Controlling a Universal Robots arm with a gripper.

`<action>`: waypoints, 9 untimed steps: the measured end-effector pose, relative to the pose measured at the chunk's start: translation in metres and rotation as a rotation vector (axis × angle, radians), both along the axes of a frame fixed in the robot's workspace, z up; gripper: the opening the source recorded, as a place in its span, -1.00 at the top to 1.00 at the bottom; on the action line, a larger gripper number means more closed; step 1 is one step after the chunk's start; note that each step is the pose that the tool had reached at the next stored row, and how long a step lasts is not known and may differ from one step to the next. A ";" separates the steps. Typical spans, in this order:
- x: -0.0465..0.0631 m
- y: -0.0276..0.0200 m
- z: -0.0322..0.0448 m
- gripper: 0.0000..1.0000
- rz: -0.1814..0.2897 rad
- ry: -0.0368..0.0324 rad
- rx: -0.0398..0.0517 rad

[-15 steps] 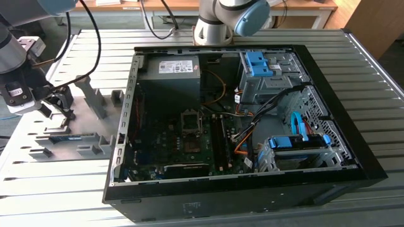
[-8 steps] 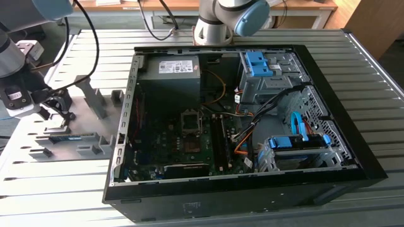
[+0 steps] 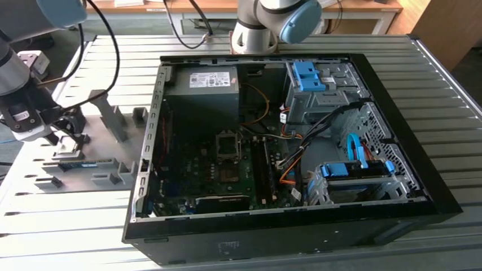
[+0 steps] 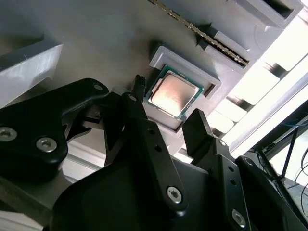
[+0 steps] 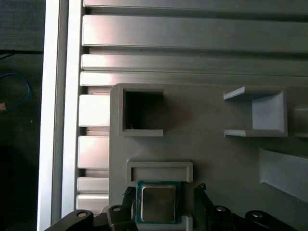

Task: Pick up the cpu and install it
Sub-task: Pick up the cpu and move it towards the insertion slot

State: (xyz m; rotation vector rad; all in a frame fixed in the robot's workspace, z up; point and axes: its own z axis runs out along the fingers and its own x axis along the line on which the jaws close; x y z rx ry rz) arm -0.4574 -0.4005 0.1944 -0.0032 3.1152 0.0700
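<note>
Second wrist view shows the gripper (image 4: 167, 103) spread astride the cpu (image 4: 174, 92), nested in its grey holder (image 4: 192, 66), apparently aligned for pinching.

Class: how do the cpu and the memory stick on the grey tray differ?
The cpu is square and lies flat; the memory stick is long, narrow and stands on edge. The cpu sits between the fingers of the open gripper; the memory stick lies apart. Both rest on the grey tray.

One cpu (image 5: 155, 202), one memory stick (image 4: 207, 34), one open computer case (image 3: 263, 243), one pincer (image 4: 168, 96)
</note>
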 end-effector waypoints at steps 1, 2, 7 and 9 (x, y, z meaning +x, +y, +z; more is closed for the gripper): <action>-0.001 -0.0002 -0.0007 -0.18 0.001 0.0000 0.0000; -0.001 -0.0002 -0.0015 -0.18 0.001 -0.0001 0.0000; -0.001 -0.0003 -0.0044 -0.18 0.003 0.0001 -0.0001; -0.002 -0.0004 -0.0054 -0.18 0.005 0.0000 0.0000</action>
